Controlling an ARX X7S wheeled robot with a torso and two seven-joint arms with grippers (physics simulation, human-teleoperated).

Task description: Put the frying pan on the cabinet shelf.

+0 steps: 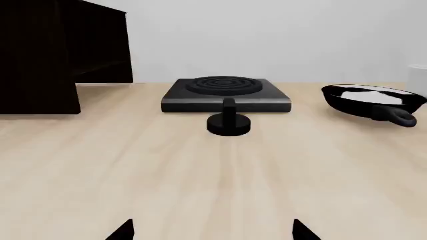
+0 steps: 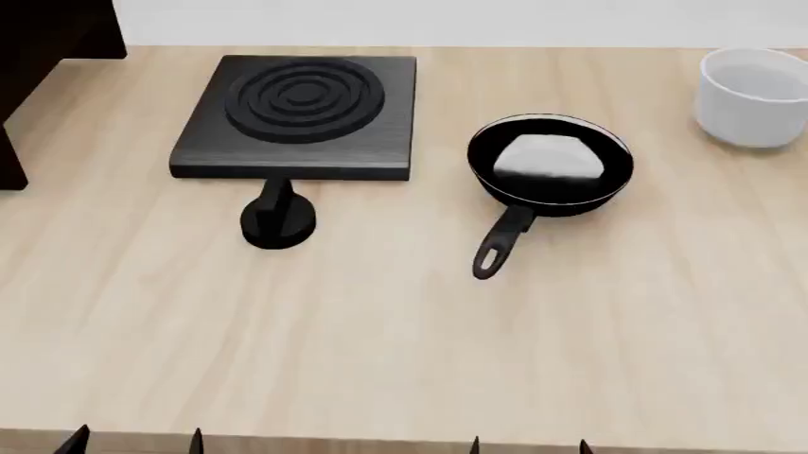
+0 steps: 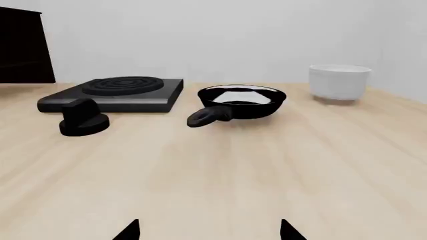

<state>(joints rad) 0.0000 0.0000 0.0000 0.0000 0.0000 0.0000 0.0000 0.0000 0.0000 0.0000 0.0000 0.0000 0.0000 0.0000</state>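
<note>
The frying pan (image 2: pixel 550 161) is small, round and glossy black with a pale sheen inside; it sits on the wooden table right of centre, its short looped handle (image 2: pixel 499 248) pointing toward me. It also shows in the right wrist view (image 3: pixel 241 101) and the left wrist view (image 1: pixel 373 100). The dark cabinet shelf (image 2: pixel 38 57) stands at the far left, partly seen, and shows in the left wrist view (image 1: pixel 60 55). My left gripper (image 2: pixel 132 443) and right gripper (image 2: pixel 528 446) are at the table's near edge, both open and empty, well short of the pan.
A black square burner plate (image 2: pixel 301 113) with concentric rings lies left of the pan, with a black knob (image 2: pixel 278 219) in front of it. A white round bowl (image 2: pixel 755 95) stands at the far right. The light wooden table (image 2: pixel 378 340) stretches between the grippers and these things.
</note>
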